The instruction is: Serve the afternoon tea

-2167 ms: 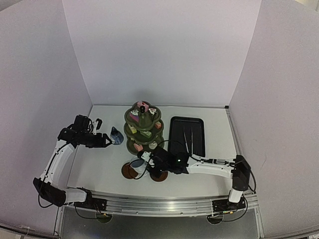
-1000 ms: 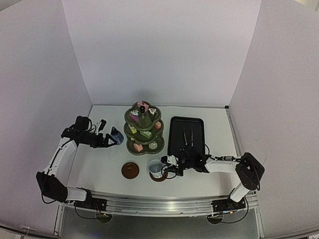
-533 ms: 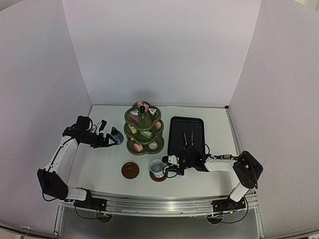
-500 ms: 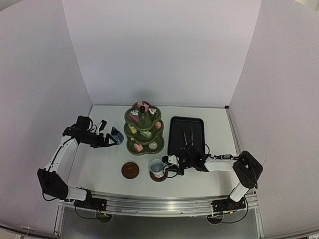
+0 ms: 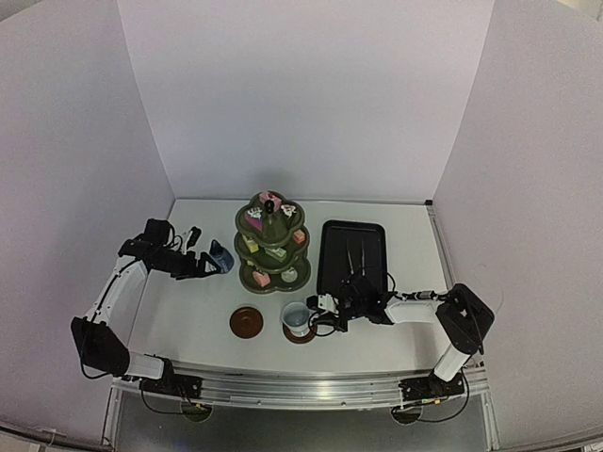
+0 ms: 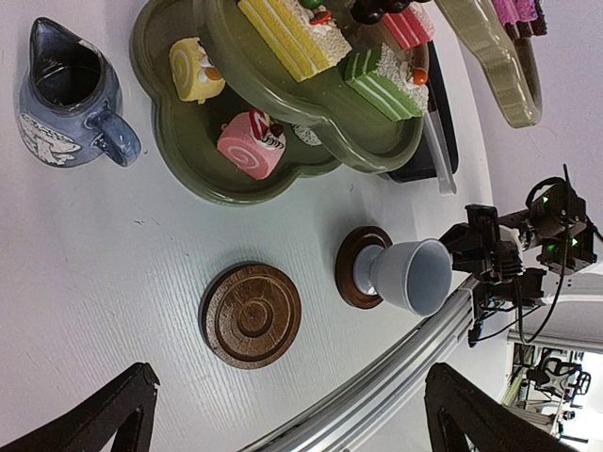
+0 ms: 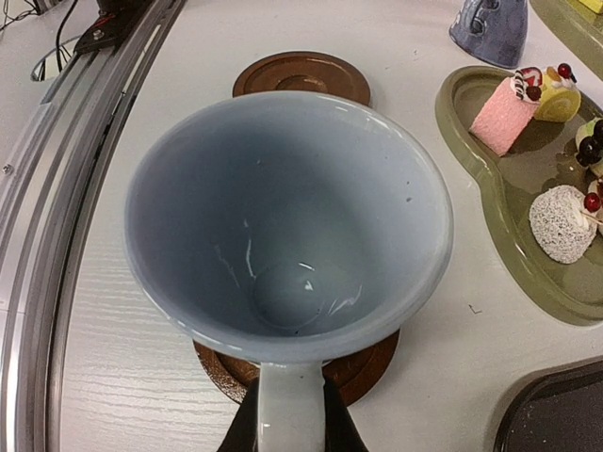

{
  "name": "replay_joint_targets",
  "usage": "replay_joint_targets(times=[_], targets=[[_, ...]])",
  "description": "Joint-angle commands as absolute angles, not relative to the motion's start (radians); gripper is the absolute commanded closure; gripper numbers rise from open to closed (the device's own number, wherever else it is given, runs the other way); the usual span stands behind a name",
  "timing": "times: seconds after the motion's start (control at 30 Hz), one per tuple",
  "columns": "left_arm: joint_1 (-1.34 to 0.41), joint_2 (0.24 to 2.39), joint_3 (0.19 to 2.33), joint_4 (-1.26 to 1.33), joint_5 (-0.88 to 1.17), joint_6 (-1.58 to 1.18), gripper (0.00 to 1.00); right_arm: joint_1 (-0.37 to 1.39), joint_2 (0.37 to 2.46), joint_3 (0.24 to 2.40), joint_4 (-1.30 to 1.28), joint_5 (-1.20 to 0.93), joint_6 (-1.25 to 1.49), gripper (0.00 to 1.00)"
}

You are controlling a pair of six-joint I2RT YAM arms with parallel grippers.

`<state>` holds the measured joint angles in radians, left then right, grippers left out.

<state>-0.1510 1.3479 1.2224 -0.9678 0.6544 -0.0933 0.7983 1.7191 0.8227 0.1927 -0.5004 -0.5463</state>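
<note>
Right tool (image 7: 287,424) pinching cup (image 7: 283,217) handle, cup on coaster (image 7: 363,369) just ahead; likely ceramic: stiff, slick, chippable, handle best hold; left tool (image 5: 202,266) spread, jug (image 5: 221,256) just ahead

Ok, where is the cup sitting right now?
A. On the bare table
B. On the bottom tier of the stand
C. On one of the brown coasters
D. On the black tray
C: in the left wrist view the cup stands with its base on a brown coaster, while the other coaster beside it is bare.
</note>
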Motion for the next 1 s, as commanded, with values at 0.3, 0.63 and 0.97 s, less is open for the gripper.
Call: replay_joint_targets(times=[0.3,0.63,0.97], targets=[[-0.137,1.359,1.277,-0.956,0.664,-0.072,0.01,0.791,1.723,0.824,0.189,-0.523,-0.600,0.81],[-0.130,1.365,1.278,-0.956,0.670,-0.071,0.00,0.791,1.709,0.828,0.160,-0.483,-0.615,0.75],[-0.128,1.365,1.270,-0.954,0.676,-0.071,0.01,0.791,1.678,0.836,0.127,-0.480,-0.625,0.92]])
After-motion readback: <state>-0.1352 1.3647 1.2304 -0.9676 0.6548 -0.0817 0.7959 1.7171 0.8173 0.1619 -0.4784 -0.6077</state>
